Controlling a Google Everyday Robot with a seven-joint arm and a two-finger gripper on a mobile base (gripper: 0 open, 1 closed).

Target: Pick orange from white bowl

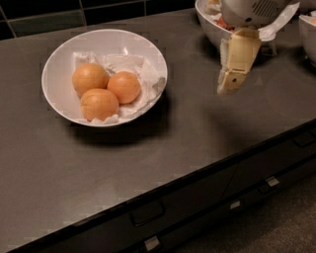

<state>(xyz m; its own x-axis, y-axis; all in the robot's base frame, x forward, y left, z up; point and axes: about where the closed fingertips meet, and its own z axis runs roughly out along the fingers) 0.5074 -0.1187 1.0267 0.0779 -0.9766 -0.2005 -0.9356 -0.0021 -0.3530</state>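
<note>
Claw [228, 88] hung above the worktop [197, 133] near its far right corner, cream-coloured and pointing down with a tilt toward the front edge. It held nothing and touched nothing. It was open. Its rounded white housing [252, 10] sat directly above it, partly covering a deeper white bowl [207, 24] at the far edge, where reddish contents just showed. The rim of another pale dish [308, 34] was cut off at the right edge.

Well apart from the claw, toward the far left corner, stood the white bowl [54, 64], wide, shallow and lined with crumpled white paper [143, 74]. Three fruits lay in it, touching one another. The orange [124, 87], deeper in colour and a little smaller, lay on the side nearest the claw. One paler orange [90, 78] lay on the left side, and a second paler orange [99, 104] lay nearest the front edge.

Below the front edge ran dark drawer fronts [147, 212] with handles. Dark tiles [44, 20] backed the far edge.
</note>
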